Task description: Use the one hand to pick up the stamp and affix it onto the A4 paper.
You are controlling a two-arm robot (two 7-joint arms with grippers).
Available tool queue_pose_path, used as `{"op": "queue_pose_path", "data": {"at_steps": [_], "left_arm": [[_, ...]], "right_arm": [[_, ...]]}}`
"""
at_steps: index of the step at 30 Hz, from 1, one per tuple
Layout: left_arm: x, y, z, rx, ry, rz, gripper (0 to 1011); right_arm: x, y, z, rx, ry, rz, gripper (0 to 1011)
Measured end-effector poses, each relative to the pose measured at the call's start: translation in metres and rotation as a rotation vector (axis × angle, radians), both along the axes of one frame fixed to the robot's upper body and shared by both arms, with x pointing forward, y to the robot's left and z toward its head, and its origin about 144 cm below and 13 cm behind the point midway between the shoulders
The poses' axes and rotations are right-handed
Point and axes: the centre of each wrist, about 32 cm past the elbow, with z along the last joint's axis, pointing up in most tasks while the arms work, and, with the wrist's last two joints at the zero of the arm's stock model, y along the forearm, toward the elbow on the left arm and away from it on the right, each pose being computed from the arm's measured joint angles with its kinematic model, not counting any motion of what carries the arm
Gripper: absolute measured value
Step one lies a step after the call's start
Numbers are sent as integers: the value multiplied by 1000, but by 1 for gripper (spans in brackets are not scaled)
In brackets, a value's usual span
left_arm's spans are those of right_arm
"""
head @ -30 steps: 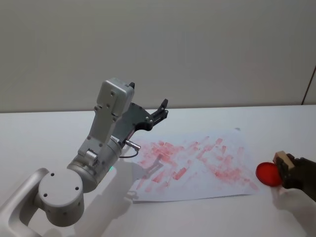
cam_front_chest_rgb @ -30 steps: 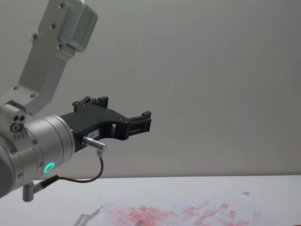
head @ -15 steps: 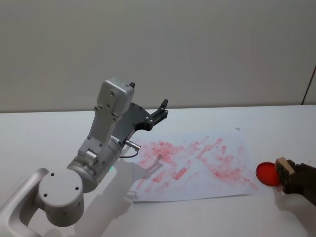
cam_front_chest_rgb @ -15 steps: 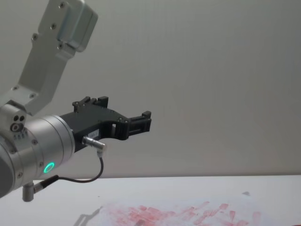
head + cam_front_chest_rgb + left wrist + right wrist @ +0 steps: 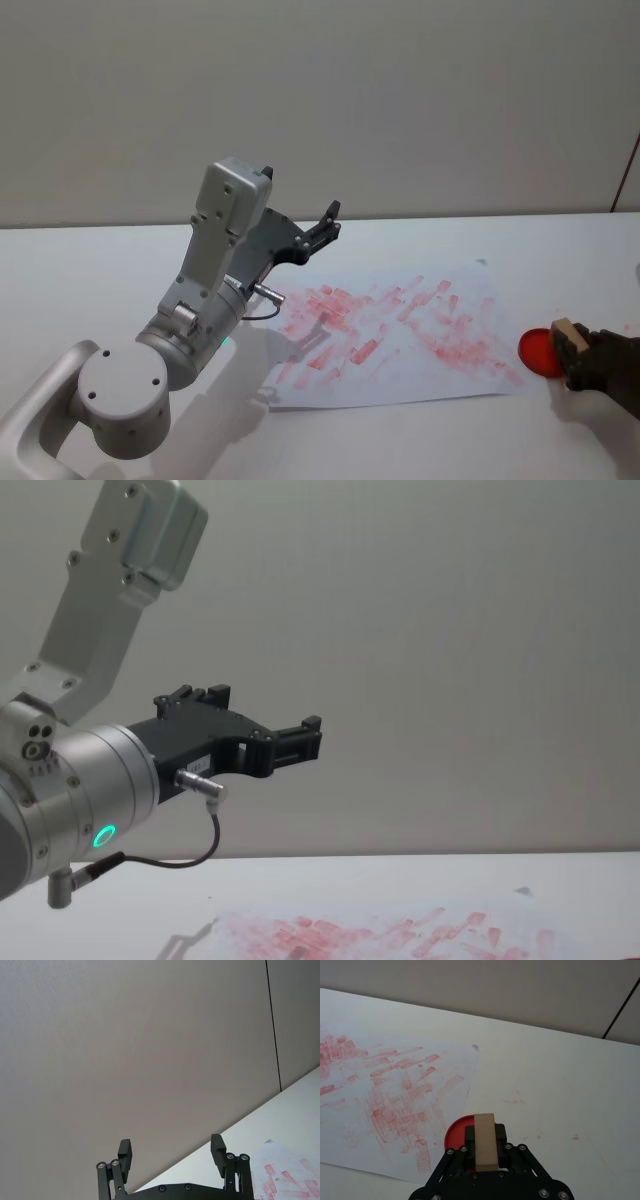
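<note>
Head view gives you the right gripper (image 5: 580, 352) low at the right edge, its black fingers clamped on the stamp (image 5: 568, 335), which sits just beside the red ink pad (image 5: 538, 352) and off the right edge of the A4 paper (image 5: 400, 330). From the right wrist you see the wooden block held between the jaws above the pad's rim. Your left gripper (image 5: 328, 222) is raised over the table's far side, fingers spread wide and holding nothing.

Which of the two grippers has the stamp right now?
The right gripper, low over the table beside the red ink pad, is shut on the stamp. The left gripper is raised, open and empty.
</note>
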Motion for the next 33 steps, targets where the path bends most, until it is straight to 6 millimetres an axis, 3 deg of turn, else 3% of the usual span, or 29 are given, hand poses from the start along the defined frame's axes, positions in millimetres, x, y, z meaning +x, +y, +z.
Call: {"op": "queue_pose_path", "data": {"at_steps": [11, 13, 17, 24, 33], "left_arm": [[0, 0, 0, 0, 0, 0, 1001], [0, 0, 0, 0, 0, 0, 1001], [0, 0, 0, 0, 0, 0, 1001], [0, 0, 0, 0, 0, 0, 1001], [0, 0, 0, 0, 0, 0, 1001]], "right_arm": [[4, 1, 0, -6, 1, 9, 252], [4, 1, 0, -7, 0, 10, 357], [5, 1, 0, -8, 1, 12, 449], [5, 1, 0, -9, 1, 13, 704], [6, 1, 0, -10, 1, 14, 938]]}}
